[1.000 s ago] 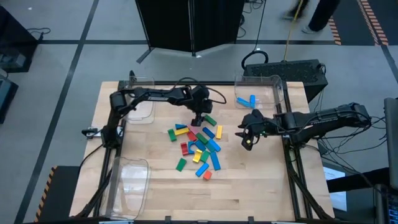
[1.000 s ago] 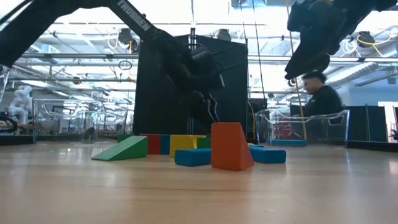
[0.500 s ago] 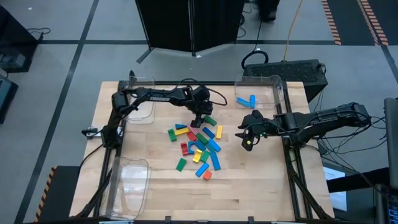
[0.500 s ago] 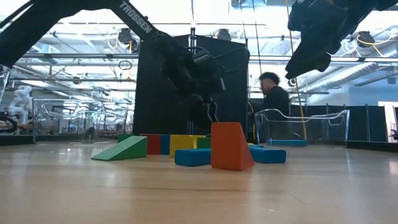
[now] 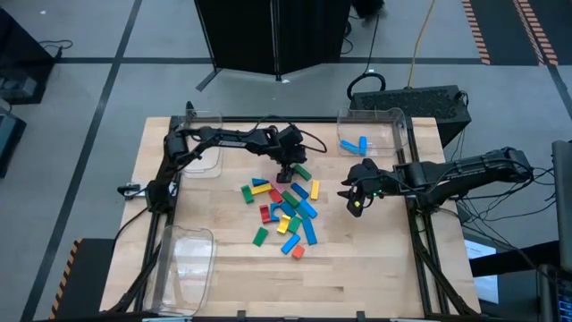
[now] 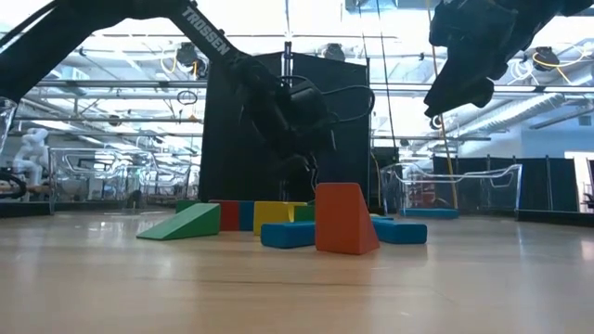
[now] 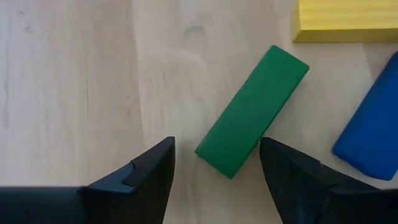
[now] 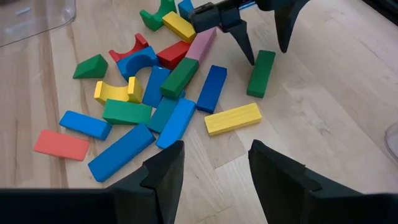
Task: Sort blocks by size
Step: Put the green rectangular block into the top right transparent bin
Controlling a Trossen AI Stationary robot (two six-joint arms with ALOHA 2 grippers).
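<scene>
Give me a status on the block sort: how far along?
Early. Done: two blue blocks sit in the clear bin at the table's far right. In hand: nothing yet; left gripper straddles a green block, fingers open. Right gripper waits open. Left: the pile mid-table.

High view: slanting down on whole bench [image 5: 223, 268]. Low view: bench-level. Wrist views: close; both show green block [image 7: 252, 111].
</scene>
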